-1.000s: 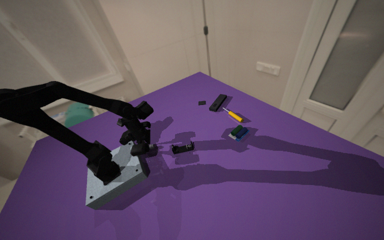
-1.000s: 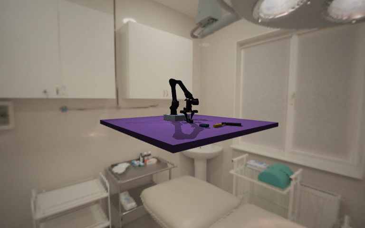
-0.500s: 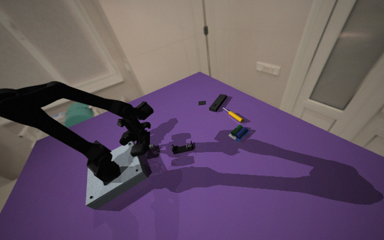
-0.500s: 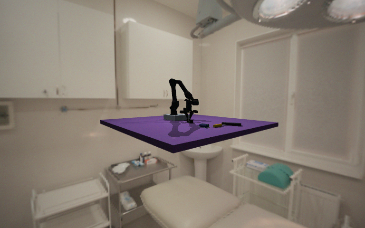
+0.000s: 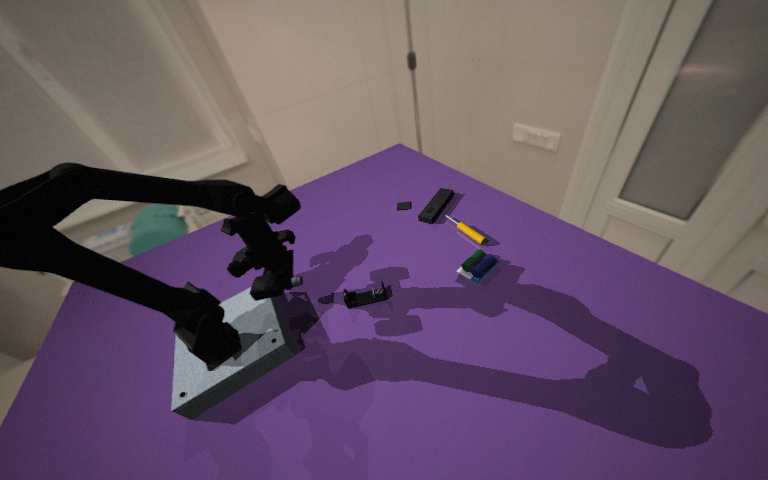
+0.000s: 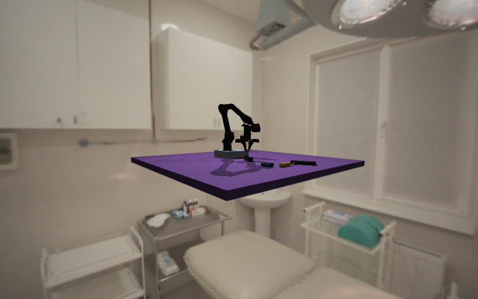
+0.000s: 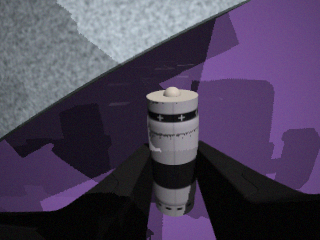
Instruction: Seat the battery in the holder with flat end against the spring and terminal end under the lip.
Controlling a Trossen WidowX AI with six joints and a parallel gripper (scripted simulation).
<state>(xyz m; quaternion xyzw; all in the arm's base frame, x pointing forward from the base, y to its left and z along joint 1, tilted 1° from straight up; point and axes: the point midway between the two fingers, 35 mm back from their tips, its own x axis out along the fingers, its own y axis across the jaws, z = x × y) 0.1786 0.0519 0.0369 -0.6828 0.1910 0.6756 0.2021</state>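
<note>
The battery [image 5: 296, 280] [image 7: 173, 175] is white and grey with a black band. My gripper [image 5: 282, 287] [image 6: 247, 151] [image 7: 172, 149] is shut on it, one finger on each side. In the wrist view its terminal end with plus marks points to the top of the frame, toward the arm's base plate, and the flat end lies between the fingers. The battery's shadow lies apart from it, so it looks raised off the table. The black holder [image 5: 365, 300] [image 6: 249, 159] stands empty on the table, to the right of the gripper in the top view.
The grey base plate [image 5: 198, 390] [image 6: 229, 154] [image 7: 150, 30] is close beside the battery. Beyond the holder lie a green cylinder [image 5: 474, 259] and a blue one [image 5: 484, 266] [image 6: 267, 164], a yellow screwdriver [image 5: 471, 232] [image 6: 284, 164], a long black box [image 5: 436, 205] [image 6: 304, 162] and a small black square [image 5: 403, 206].
</note>
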